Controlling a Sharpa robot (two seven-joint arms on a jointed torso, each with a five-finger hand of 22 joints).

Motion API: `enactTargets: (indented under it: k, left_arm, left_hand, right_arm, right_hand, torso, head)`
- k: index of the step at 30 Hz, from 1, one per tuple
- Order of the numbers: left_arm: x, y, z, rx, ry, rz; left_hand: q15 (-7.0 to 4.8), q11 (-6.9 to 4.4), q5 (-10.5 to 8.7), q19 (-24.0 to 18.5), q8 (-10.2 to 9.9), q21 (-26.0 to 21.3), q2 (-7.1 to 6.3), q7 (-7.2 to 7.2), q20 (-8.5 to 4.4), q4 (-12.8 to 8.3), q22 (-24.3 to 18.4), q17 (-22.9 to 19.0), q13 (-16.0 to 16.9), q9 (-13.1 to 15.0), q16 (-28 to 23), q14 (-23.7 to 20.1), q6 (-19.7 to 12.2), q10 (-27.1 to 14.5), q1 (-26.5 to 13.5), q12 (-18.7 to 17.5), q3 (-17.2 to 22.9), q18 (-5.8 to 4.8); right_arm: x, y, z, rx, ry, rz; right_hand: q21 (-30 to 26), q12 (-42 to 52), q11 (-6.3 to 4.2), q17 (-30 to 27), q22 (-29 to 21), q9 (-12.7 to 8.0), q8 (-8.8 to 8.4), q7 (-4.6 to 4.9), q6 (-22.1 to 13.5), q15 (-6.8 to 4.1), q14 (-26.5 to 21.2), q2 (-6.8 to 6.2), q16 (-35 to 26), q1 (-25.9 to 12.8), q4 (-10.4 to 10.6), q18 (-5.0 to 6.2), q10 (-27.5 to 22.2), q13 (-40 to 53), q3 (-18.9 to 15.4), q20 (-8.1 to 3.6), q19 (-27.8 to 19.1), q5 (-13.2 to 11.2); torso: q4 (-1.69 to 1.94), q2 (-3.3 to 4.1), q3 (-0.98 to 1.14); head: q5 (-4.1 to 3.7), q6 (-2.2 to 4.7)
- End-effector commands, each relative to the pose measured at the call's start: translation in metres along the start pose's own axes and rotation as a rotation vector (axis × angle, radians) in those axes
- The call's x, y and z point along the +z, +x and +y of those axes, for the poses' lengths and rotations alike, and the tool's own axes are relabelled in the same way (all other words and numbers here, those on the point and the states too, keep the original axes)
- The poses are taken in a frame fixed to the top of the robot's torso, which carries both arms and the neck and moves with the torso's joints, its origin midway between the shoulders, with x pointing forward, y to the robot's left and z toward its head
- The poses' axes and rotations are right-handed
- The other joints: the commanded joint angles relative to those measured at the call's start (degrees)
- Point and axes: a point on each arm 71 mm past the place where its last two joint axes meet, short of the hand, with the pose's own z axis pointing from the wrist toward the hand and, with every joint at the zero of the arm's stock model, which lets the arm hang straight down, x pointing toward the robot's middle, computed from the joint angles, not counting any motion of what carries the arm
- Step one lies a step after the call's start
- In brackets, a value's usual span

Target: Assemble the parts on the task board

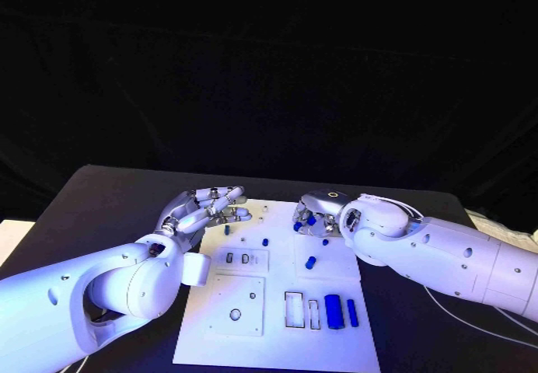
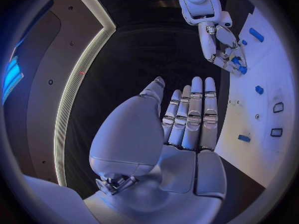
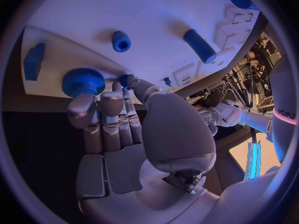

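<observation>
Here, head view: the task board (image 1: 281,326) lies flat in the middle of the black surface (image 1: 101,202). The left hand (image 1: 207,206) hovers over the board's far left corner, fingers curled loosely, nothing visibly in them. The right hand (image 1: 314,217) sits at the far middle edge, fingertips down among small blue parts (image 1: 311,263). A larger blue cylinder (image 1: 332,309) rests beside the near slots.

Left wrist view: the left hand's fingers lie straight and side by side beyond the board's edge, holding nothing. The right hand shows across the board with blue pieces at its fingertips.

Right wrist view: the right hand (image 3: 115,129) has its fingertips at a blue toothed wheel (image 3: 82,82) near the board's edge; whether it truly grips it I cannot tell. A blue peg (image 3: 121,41) stands nearby.

Judgement: step in hand is taking or seating the wheel. Next move calls for a firm pinch and square alignment. The room behind is dark drape.
</observation>
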Motion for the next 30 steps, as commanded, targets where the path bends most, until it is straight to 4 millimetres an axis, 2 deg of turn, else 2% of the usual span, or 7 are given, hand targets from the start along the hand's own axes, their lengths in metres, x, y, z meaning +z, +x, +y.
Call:
enactTargets:
  k: [1, 8, 13, 19, 30]
  left_arm:
    - [0.001, 0.001, -0.001, -0.014, -0.002, 0.014]
    - [0.002, -0.001, 0.001, -0.009, -0.011, 0.001]
    - [0.003, -0.002, 0.001, -0.011, -0.017, -0.003]
    - [0.003, -0.001, 0.001, -0.015, -0.021, -0.004]
    - [0.002, -0.001, 0.001, -0.026, -0.026, -0.001]
  left_hand:
    - [0.04, 0.26, -0.28, 0.4, -0.3, -0.2, -0.1, 0.33, 0.03, -0.4, -0.1, 0.1, 0.0, -0.1, -0.4, 0.1, 0.2, 0.1, 0.1, -0.3, 0.0, 0.62]
    - [0.05, 0.27, -0.27, 0.4, -0.4, -0.3, -0.06, 0.34, 0.03, -0.5, -0.1, 0.1, -0.1, -0.1, -0.4, 0.1, 0.2, 0.1, 0.1, -0.3, 0.0, 0.62]
    - [0.14, 0.41, -0.26, 0.4, -0.6, -0.4, 0.32, 0.55, 0.08, -0.5, -0.2, 0.3, -0.1, -0.1, -0.5, -0.1, 0.1, 0.0, 0.0, -0.5, 0.2, 0.61]
    - [0.2, 0.48, -0.28, 0.4, -0.7, -0.4, 0.4, 0.65, 0.12, -0.5, -0.2, 0.4, -0.1, -0.1, -0.6, -0.2, 0.0, -0.1, -0.1, -0.6, 0.2, 0.59]
    - [0.25, 0.54, -0.3, 0.3, -0.8, -0.5, 0.43, 0.71, 0.15, -0.6, -0.3, 0.5, -0.1, -0.1, -0.7, -0.3, -0.1, -0.2, -0.1, -0.7, 0.2, 0.58]
  right_arm:
    - [0.001, 0.0, 0.0, -0.009, 0.002, 0.009]
    - [0.001, -0.001, 0.0, 0.0, -0.004, -0.016]
    - [0.002, -0.008, 0.002, 0.036, -0.031, -0.104]
    - [0.003, -0.014, 0.007, 0.062, -0.045, -0.173]
    - [0.013, -0.025, 0.016, 0.072, -0.006, -0.246]
  right_hand:
    - [0.4, 0.1, -0.1, 0.5, 0.5, 0.1, -0.01, 0.07, 0.6, -0.33, 1.5, -0.16, 0.6, -0.3, 0.5, -1.04, 0.4, 0.1, 0.0, 0.03, 0.3, -0.4]
    - [1.6, 0.2, -0.31, 2.1, 2.3, 0.2, 0.36, -0.16, 1.6, -0.48, 1.5, 0.17, 2.3, -0.2, 1.1, -1.3, 1.2, 0.2, 0.3, -0.02, 1.0, 0.1]
    - [5.0, 0.7, -1.03, 6.0, 7.6, 0.8, 1.28, -0.71, 4.1, -1.04, 1.9, 1.64, 5.9, 1.9, 0.7, -2.21, 3.6, 0.5, 2.1, -0.46, 3.4, 0.7]
    - [5.7, 0.4, -1.15, 6.6, 8.5, 1.0, 1.36, -0.76, 4.8, -1.11, 1.8, 2.13, 6.8, 2.5, 0.5, -2.34, 4.3, 0.5, 2.9, -0.62, 3.6, 0.7]
    - [6.3, 0.0, -1.0, 7.1, 9.0, 1.0, 0.92, -0.68, 4.8, -0.96, 1.4, 2.06, 7.7, 1.4, 1.6, -2.38, 4.2, 0.3, 2.9, -0.48, 3.3, -1.9]
  torso:
    - [-0.04, 0.19, -0.1]
    - [-0.1, 0.36, -0.11]
    - [-0.08, 0.44, -0.14]
    - [0.07, 0.57, -0.19]
    - [0.13, 0.78, -0.26]
  head:
    - [-0.06, -0.06]
    - [-0.07, 0.25]
    - [0.01, 0.62]
    - [0.1, 0.73]
    - [0.24, 0.79]
